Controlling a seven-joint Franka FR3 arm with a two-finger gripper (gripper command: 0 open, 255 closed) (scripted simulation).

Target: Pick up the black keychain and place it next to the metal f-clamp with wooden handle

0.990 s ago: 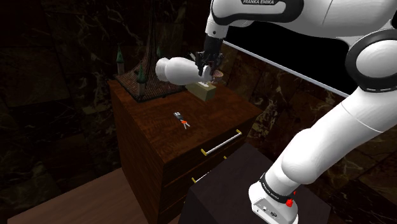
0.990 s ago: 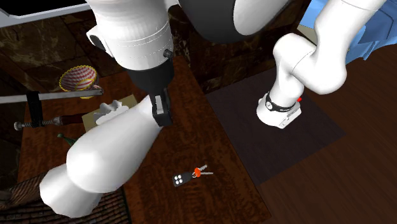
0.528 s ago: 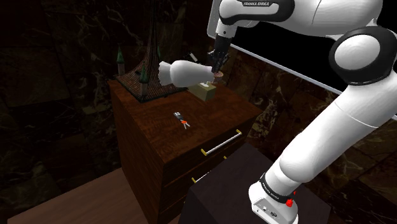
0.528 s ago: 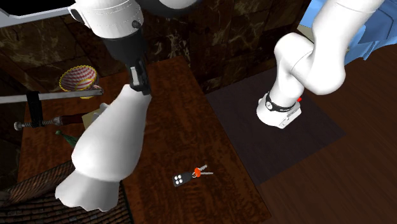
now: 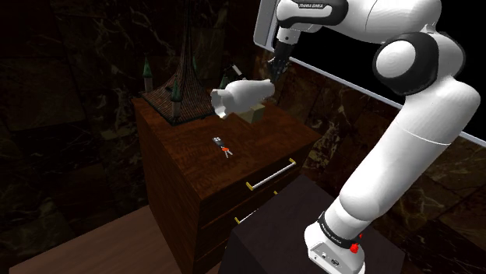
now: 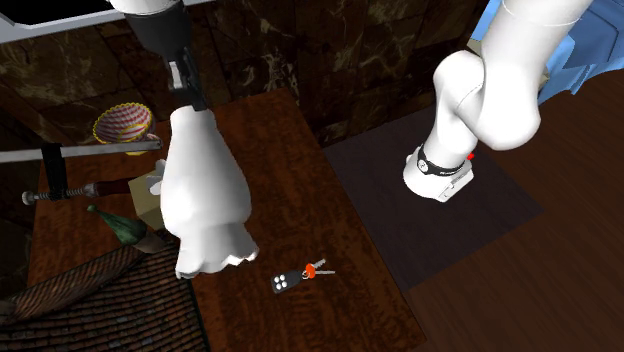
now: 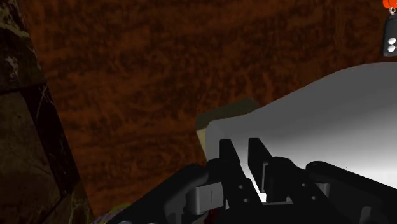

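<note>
One black keychain fob (image 6: 287, 283) with one red tag and a few silver keys, lying flat on the reddish-brown wooden surface (image 6: 290, 160), toward the second exterior view's lower edge. Same fob near the middle of the top in the shoulder view (image 5: 222, 146), and far beyond the fingers in the wrist view (image 7: 389, 39). Touched by nothing.

One metal F-clamp (image 6: 105, 149) with a wooden handle, lying at the second exterior view's left end of the same surface, well apart from the fob. Near the clamp: one striped yellow-and-pink basket (image 6: 122, 124), one tan box (image 6: 148, 190), one green-topped model turret, one brown tiled model roof (image 6: 90, 300).

One thick white vase hanging above the surface, between fob and clamp. One black claw (image 7: 240, 146), fingers only narrowly apart, holding the white vase.

Below the top, two brass drawer handles (image 5: 270, 176). One dark box stand (image 5: 272, 233) just beside the dresser.
</note>
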